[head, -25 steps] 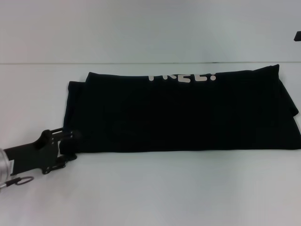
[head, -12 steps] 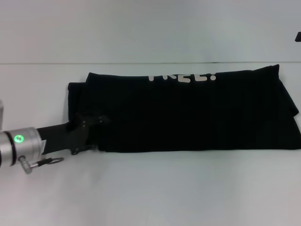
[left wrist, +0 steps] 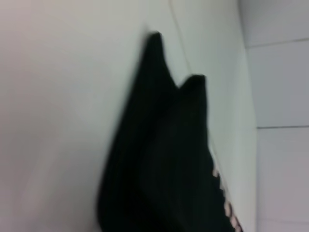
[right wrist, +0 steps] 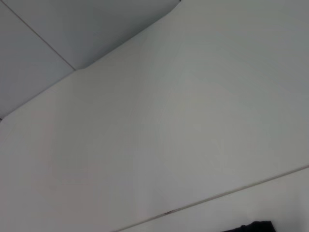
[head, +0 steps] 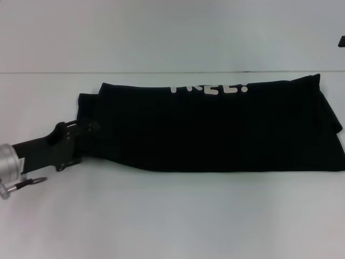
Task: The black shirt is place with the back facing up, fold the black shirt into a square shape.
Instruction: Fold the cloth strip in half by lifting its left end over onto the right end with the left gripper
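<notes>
Black shirt [head: 215, 129] lies on the white table [head: 172, 216] as a long folded band, white lettering peeking along its far edge. The left end effector [head: 86, 132] is at the band's left near corner, which looks lifted; I cannot tell its grip. Next, I'd judge, that end carries rightward over the band to square it. The right end effector is out of sight.
</notes>
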